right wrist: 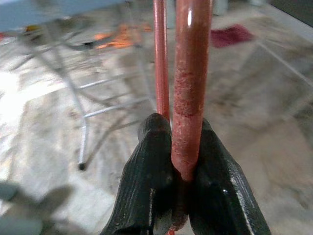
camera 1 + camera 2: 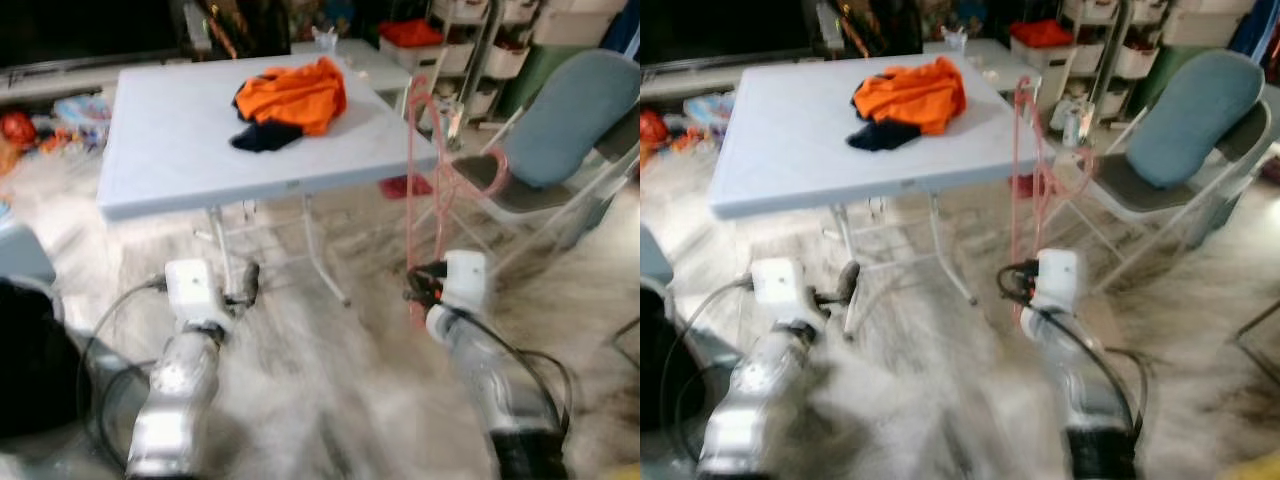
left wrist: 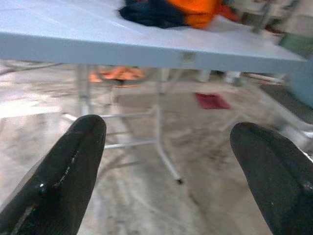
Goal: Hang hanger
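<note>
We have the pink hanger (image 2: 425, 190) pinched at its lower end between the closed fingers (image 1: 146, 196) of our right gripper (image 2: 425, 290), standing upright so that one shoulder end rises beside the near right corner of the bench (image 2: 180, 140). The left gripper (image 2: 243, 283) is in front of the bench, higher than its top, with its fingers spread wide and nothing between them.

Our hold is the weak point, we judge: the fingers bite only a short stretch of the rod near its end, so the long hanger could pivot or slide out if we swing it or walk briskly. Its top also stands just beside the bench corner, and near the folding chair (image 2: 560, 140) beyond it, so a turn could snag the hanger on either. We see no rail to hang it on, and the head views are blurred, so aiming will be uncertain.

On the bench lies an orange garment (image 2: 295, 95) over a dark one (image 2: 262, 137). Behind the bench, pale storage drawers (image 2: 500, 50) stand stacked, one topped by something red (image 2: 410, 33); their contents are too blurred to tell.
</note>
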Controlling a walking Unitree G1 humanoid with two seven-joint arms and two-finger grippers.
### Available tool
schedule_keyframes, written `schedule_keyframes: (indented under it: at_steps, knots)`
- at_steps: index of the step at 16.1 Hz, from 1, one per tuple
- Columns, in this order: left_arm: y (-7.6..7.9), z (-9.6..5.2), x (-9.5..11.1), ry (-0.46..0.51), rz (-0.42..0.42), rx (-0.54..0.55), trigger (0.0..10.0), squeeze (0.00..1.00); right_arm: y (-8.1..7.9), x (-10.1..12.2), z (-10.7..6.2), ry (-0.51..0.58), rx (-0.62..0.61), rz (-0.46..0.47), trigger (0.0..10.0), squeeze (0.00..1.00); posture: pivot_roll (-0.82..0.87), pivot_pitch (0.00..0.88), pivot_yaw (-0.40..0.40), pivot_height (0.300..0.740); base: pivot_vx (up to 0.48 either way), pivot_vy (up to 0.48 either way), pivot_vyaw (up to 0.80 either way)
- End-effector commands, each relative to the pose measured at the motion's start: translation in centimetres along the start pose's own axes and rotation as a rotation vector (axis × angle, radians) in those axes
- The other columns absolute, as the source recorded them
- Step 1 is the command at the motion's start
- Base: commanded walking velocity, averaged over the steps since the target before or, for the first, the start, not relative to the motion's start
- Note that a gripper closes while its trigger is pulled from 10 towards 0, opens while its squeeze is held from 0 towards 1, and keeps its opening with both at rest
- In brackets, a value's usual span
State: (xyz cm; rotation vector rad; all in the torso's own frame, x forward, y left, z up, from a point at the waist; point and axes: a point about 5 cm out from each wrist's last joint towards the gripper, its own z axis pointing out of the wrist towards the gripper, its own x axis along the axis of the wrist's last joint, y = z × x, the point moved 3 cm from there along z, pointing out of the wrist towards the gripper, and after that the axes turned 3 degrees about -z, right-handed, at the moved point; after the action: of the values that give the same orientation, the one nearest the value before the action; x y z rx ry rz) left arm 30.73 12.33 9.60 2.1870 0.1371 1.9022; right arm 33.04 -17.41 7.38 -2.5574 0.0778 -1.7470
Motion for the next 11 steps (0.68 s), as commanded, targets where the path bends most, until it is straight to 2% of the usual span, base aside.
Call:
schedule_keyframes:
  at_steps: [1, 6, 8, 11]
  knots:
    - [-0.43, -0.14, -0.15, -0.017, 0.024, 0.002, 10.0, 0.00, -0.20, 0.92, 0.13, 0.026, -0.021, -0.036, 10.0, 0.00, -0.08, 0.000, -0.025, 0.740, 0.000, 0.000, 0.00]
    - [0.37, -0.23, -0.04, -0.009, 0.000, -0.062, 10.0, 0.00, -0.36, 0.59, 0.05, 0.015, -0.009, -0.004, 10.0, 0.00, -0.08, 0.000, -0.023, 0.740, 0.000, 0.000, 0.00]
    - [0.47, -0.23, 0.01, -0.009, -0.001, -0.072, 10.0, 0.00, -0.35, 0.51, 0.08, 0.007, -0.012, -0.013, 10.0, 0.00, -0.08, 0.000, -0.023, 0.740, 0.000, 0.000, -0.58]
    - [0.52, -0.23, 0.02, -0.010, -0.002, -0.085, 10.0, 0.00, -0.49, 0.42, 0.18, 0.003, -0.008, -0.013, 10.0, 0.00, -0.07, 0.000, -0.024, 0.740, 0.314, 0.000, -0.80]
